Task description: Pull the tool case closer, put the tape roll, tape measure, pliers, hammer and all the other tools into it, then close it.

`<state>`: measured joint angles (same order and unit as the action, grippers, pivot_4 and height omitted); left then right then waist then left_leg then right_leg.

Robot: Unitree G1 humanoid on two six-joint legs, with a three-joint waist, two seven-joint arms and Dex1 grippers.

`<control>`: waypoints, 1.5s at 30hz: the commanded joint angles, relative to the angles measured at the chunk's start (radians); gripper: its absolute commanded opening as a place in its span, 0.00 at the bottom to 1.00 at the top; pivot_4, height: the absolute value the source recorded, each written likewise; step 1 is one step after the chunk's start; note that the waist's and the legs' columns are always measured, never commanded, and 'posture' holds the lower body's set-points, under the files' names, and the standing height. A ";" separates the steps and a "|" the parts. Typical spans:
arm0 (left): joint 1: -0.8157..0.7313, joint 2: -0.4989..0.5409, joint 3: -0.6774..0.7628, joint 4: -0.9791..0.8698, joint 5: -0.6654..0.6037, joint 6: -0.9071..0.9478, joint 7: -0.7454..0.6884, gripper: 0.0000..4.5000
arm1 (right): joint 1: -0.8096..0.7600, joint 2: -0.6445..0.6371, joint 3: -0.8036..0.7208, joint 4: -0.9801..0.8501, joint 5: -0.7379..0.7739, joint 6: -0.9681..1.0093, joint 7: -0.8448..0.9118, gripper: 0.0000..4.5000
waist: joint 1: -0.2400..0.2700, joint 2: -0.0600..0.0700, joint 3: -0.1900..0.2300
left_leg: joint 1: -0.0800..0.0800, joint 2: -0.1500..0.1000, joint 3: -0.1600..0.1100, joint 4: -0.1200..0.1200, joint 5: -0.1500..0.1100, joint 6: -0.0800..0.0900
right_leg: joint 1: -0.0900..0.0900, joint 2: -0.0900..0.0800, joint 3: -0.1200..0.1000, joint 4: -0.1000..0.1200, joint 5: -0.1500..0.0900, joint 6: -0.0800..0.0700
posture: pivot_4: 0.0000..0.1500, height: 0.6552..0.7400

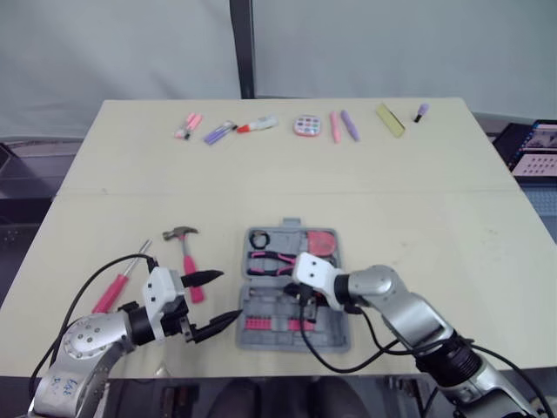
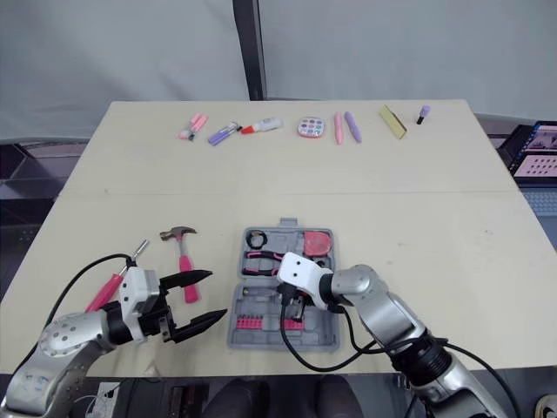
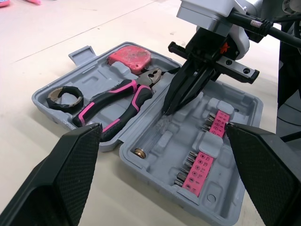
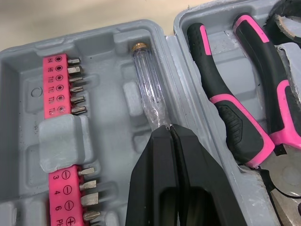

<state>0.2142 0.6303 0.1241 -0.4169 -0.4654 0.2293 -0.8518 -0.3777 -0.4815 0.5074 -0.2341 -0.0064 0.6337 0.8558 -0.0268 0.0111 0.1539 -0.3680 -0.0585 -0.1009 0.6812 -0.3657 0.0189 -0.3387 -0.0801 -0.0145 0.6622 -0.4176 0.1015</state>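
Right hand (image 4: 170, 132) pinched shut on the blade end of the clear-handled screwdriver (image 4: 148, 89), which lies in its slot in the near half of the open tool case (image 4: 106, 47). Pliers (image 3: 117, 103), tape roll (image 3: 66, 96) and tape measure (image 3: 129, 56) sit in the far half. Judged step: seating this tool. You would next release and lift clear. Your left hand (image 1: 228, 296), wide open and empty just beside the case, is nearest the hammer (image 1: 185, 252) and pink screwdriver (image 1: 113, 287) lying on the worktop (image 1: 435, 226).

Along the far side of the pale desk (image 1: 452, 218) runs a row of small things: a pink marker (image 1: 187, 127), a purple marker (image 1: 218, 132), a white tube (image 1: 258, 126), a round palette (image 1: 306, 126), a pink pen (image 1: 335, 127) and a purple pen (image 1: 350, 124) side by side, and a yellow bar (image 1: 390, 119).
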 commanded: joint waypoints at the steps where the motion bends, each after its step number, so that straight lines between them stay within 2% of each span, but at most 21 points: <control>1: 0.009 -0.003 0.009 -0.031 -0.006 -0.008 0.001 1.00 | 0.042 -0.003 0.044 0.047 -0.022 0.040 -0.011 0.02 | 0.000 -0.001 -0.001 | 0.000 0.000 0.000 0.000 0.000 0.000 | 0.000 0.000 0.000 0.000 0.000 0.000 | 1.00 0.69; 5: 0.010 -0.002 0.012 -0.032 -0.008 -0.008 0.001 1.00 | 0.055 0.019 -0.016 0.003 0.027 0.016 -0.012 0.02 | 0.000 -0.002 -0.001 | 0.000 0.000 0.000 0.000 0.000 0.000 | 0.000 0.000 0.000 0.000 0.000 0.000 | 1.00 0.69; 10: 0.014 -0.003 0.024 -0.035 -0.022 -0.001 0.003 1.00 | 0.062 0.043 -0.162 -0.130 0.148 0.090 -0.013 0.02 | 0.000 0.000 0.000 | -0.001 0.000 0.000 0.000 0.000 0.000 | -0.001 0.000 0.000 0.000 0.000 0.000 | 1.00 0.69; 13: 0.025 0.003 0.030 -0.042 -0.030 0.003 -0.005 1.00 | 0.082 0.013 -0.267 -0.229 0.237 0.159 -0.004 0.02 | 0.001 0.002 0.001 | -0.002 0.000 0.000 0.000 0.000 0.000 | -0.001 0.000 0.000 0.000 0.000 0.000 | 1.00 0.69; 15: 0.046 0.010 0.042 -0.052 -0.038 0.008 -0.013 1.00 | 0.124 -0.050 -0.344 -0.297 0.294 0.190 0.025 0.02 | 0.002 0.002 0.001 | -0.002 0.000 0.000 0.000 0.000 0.000 | -0.001 0.000 0.000 -0.001 0.000 0.000 | 1.00 0.69; 22: 0.142 -0.008 0.083 -0.061 -0.046 -0.004 -0.010 1.00 | 0.368 -0.249 -0.565 -0.360 0.357 0.138 0.058 0.02 | 0.024 0.001 0.001 | -0.003 0.000 0.001 0.000 0.000 0.000 | 0.001 0.000 0.002 -0.005 0.000 0.000 | 1.00 0.69; 31: 0.286 -0.058 0.117 -0.077 -0.005 -0.091 0.007 1.00 | 0.705 -0.299 -0.742 -0.416 0.426 0.072 0.076 0.02 | 0.028 0.001 0.002 | -0.002 0.001 0.002 0.000 -0.001 0.001 | 0.011 0.001 0.001 -0.015 0.000 0.000 | 1.00 0.69; 35: 0.327 -0.058 0.117 -0.063 0.006 -0.104 -0.002 1.00 | 0.761 -0.295 -0.724 -0.385 0.419 0.039 0.066 0.41 | 0.029 0.001 0.002 | 0.000 0.002 0.001 0.000 0.000 0.001 | 0.016 0.002 0.000 -0.025 0.000 0.000 | 1.00 0.69; 40: 0.325 -0.083 0.095 0.009 0.040 -0.157 0.001 1.00 | 0.787 -0.285 -0.676 -0.353 0.406 -0.009 0.057 0.99 | 0.032 0.001 0.002 | 0.000 0.001 0.001 0.000 0.000 0.001 | 0.016 0.001 0.000 -0.025 0.000 0.000 | 1.00 0.69; 45: 0.294 -0.086 0.081 0.076 0.051 -0.182 -0.013 1.00 | 0.790 -0.284 -0.665 -0.340 0.404 -0.036 0.049 0.99 | 0.035 0.001 0.002 | -0.001 0.001 0.001 0.000 0.000 0.001 | 0.017 0.001 0.000 -0.025 0.000 0.000 | 1.00 0.69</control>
<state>0.5115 0.5476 0.2055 -0.3444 -0.4221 0.0701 -0.8548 0.4065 -0.7682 -0.1556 -0.5750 0.3935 0.6157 0.9100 0.0080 0.0123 0.1556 -0.3685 -0.0572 -0.0996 0.6814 -0.3660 0.0203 -0.3221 -0.0787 -0.0150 0.6369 -0.4177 0.1016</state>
